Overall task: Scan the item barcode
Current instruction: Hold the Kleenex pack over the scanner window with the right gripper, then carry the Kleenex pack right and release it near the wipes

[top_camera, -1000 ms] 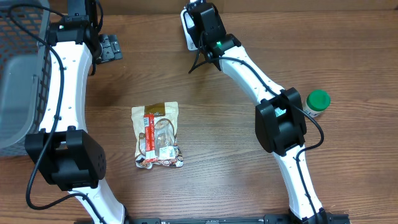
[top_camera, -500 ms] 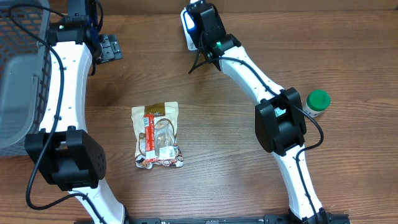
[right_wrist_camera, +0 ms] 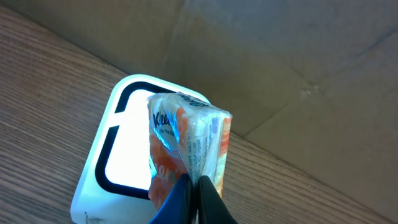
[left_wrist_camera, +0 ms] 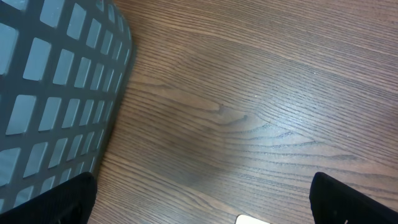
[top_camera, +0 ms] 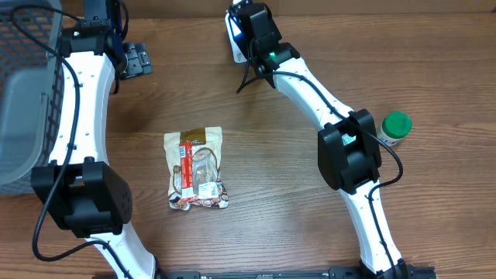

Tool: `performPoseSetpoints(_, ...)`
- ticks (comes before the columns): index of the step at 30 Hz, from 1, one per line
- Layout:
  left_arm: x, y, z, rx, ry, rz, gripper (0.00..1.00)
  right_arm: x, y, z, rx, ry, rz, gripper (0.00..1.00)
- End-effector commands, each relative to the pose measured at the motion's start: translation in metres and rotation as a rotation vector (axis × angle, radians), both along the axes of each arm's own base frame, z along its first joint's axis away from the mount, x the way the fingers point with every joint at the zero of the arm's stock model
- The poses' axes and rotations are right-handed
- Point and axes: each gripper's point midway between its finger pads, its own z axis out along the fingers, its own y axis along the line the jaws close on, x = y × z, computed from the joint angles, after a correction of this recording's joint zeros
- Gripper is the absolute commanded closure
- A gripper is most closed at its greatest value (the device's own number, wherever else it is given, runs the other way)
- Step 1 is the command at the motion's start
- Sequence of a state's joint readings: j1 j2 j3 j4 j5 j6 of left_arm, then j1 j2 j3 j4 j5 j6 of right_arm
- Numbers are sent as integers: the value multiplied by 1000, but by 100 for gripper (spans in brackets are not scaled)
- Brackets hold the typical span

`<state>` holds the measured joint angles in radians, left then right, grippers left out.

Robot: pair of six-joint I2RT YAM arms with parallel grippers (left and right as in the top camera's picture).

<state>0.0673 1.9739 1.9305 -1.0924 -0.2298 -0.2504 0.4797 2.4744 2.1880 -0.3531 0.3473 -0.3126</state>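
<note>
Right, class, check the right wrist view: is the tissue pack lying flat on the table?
No, the tissue pack is pinched upright by its lower edge between the right fingers, in front of the lit white scanner.

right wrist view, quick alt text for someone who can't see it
The right gripper, shut, pinches a small tissue pack over a glowing white scanner. Around them are the wooden table and a cardboard wall.

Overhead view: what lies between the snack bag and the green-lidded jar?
A teal packet, mostly hidden, rests between the snack bag and the green-lidded jar, with the right arm's black elbow joint crossing above it, as the overhead view shows.
</note>
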Motion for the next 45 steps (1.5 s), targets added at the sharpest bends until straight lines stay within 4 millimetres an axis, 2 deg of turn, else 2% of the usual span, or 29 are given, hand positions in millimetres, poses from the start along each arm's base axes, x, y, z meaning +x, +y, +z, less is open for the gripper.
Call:
performPoseSetpoints(1, 0, 1, 1, 20, 3, -14, 0, 1, 3, 17, -47, -38, 30, 96)
performPoseSetpoints(6, 0, 1, 1, 19, 3, -14, 0, 2, -1, 37, -57, -80, 10, 96)
performPoseSetpoints(9, 0, 1, 1, 20, 3, -14, 0, -1, -2, 63, -36, -113, 6, 96)
performPoseSetpoints(10, 0, 1, 1, 20, 3, -14, 0, -4, -4, 81, -26, -133, 5, 96)
performPoseSetpoints(11, 0, 1, 1, 19, 3, -14, 0, -10, -7, 102, -1, -146, -4, 96)
performPoseSetpoints(14, 1, 1, 1, 19, 3, -14, 0, -24, -15, 132, 76, -142, -44, 96)
performPoseSetpoints(17, 1, 1, 1, 19, 3, -14, 0, -44, -32, 162, 180, -116, -113, 96)
performPoseSetpoints(20, 0, 1, 1, 19, 3, -14, 0, -66, -54, 180, 278, -61, -202, 96)
performPoseSetpoints(22, 0, 1, 1, 19, 3, -14, 0, -84, -69, 184, 322, -5, -265, 96)
performPoseSetpoints(25, 0, 1, 1, 19, 3, -14, 0, -116, -98, 179, 352, 108, -378, 96)
performPoseSetpoints(29, 0, 1, 1, 19, 3, -14, 0, -155, -139, 161, 325, 259, -520, 96)
performPoseSetpoints(33, 0, 1, 1, 19, 3, -14, 0, -193, -179, 130, 203, 451, -617, 96)
performPoseSetpoints(37, 0, 1, 1, 19, 3, -14, 0, -226, -207, 96, 127, 638, -688, 96)
performPoseSetpoints(40, 0, 1, 1, 19, 3, -14, 0, -243, -225, 73, 76, 734, -739, 96)
performPoseSetpoints(45, 0, 1, 1, 19, 3, -14, 0, -258, -245, 34, 30, 829, -799, 92)
